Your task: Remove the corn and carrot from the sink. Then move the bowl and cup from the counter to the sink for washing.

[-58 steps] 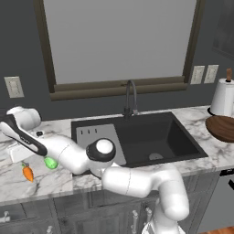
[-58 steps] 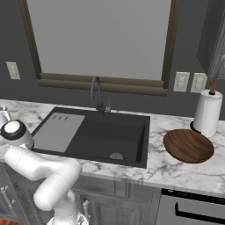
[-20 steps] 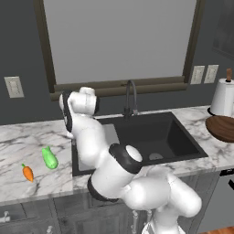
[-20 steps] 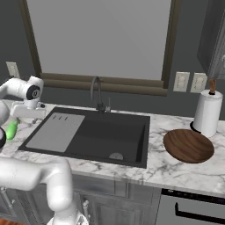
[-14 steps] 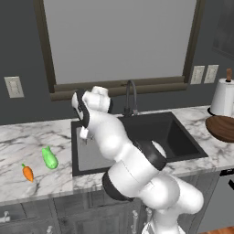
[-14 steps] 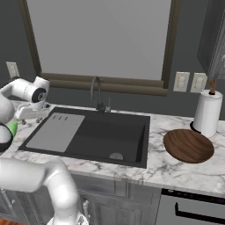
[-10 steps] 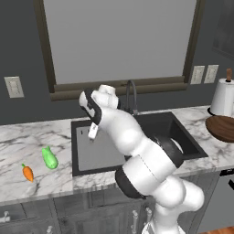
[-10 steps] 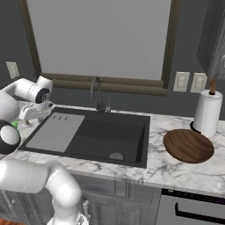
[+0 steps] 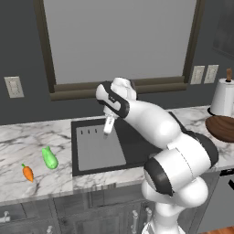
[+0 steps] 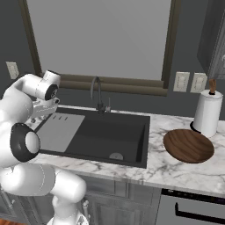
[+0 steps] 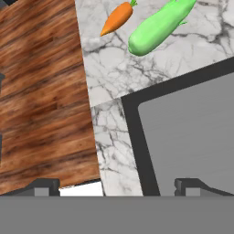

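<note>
The green corn point(image 9: 49, 157) and the small orange carrot point(image 9: 28, 172) lie side by side on the white marble counter point(image 9: 27, 141), left of the black sink point(image 9: 100, 170). My gripper point(image 9: 108, 125) hangs open over the sink's grey drainboard point(image 9: 98, 148), nothing between its fingers. The hand view looks past the open gripper point(image 11: 116, 187) at the carrot point(image 11: 118, 18), the corn point(image 11: 160, 28), the counter point(image 11: 114, 64) and the sink rim point(image 11: 132, 137). The brown wooden bowl point(image 10: 189, 146) rests on the counter point(image 10: 176, 171) right of the sink point(image 10: 132, 127). The cup is out of view.
A dark curved faucet point(image 10: 97, 94) stands behind the basin. A paper towel roll point(image 10: 206, 114) is upright behind the bowl. Below the counter's front edge lies wooden floor point(image 11: 41, 91). A window fills the wall above the sink.
The arm has swung right, from above the counter's left end to over the sink's drainboard. Corn and carrot have stayed on the counter. The jaws stayed open.
</note>
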Robot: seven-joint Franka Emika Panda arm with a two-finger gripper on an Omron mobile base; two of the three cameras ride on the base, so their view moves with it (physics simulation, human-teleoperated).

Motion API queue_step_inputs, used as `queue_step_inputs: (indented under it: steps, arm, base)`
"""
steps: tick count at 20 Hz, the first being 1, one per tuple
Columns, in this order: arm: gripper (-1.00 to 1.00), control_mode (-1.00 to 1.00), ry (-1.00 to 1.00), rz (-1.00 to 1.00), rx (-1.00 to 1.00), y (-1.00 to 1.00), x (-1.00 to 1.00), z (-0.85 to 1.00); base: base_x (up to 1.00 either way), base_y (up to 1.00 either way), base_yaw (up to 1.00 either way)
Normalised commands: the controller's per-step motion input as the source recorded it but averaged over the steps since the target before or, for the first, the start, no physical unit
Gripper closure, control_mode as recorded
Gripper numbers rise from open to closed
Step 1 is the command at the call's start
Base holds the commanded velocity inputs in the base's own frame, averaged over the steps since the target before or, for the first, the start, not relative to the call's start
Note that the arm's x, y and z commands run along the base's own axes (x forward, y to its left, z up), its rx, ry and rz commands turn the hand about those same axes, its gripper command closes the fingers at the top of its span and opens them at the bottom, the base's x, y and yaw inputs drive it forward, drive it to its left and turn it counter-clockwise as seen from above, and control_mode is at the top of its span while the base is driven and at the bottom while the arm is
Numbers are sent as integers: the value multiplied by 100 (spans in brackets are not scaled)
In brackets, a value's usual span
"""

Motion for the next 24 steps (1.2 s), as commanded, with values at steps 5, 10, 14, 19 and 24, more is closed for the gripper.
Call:
queue_step_inputs:
  steps: [5, 10, 14, 19, 24]
  arm:
    - [-100, -100, 0, -3, 0, -39, -28, 34]
    - [-100, -100, 0, -13, 0, -32, -39, 23]
    - [-100, -100, 0, -18, 0, -23, -46, 15]
    - [-100, -100, -1, -26, -3, -19, -45, 8]
    - [-100, -100, -1, -29, -7, -33, -34, 9]
  base:
    - [0, 0, 0]
    - [0, 0, 0]
    - [0, 0, 0]
    - [0, 0, 0]
    - [0, 0, 0]
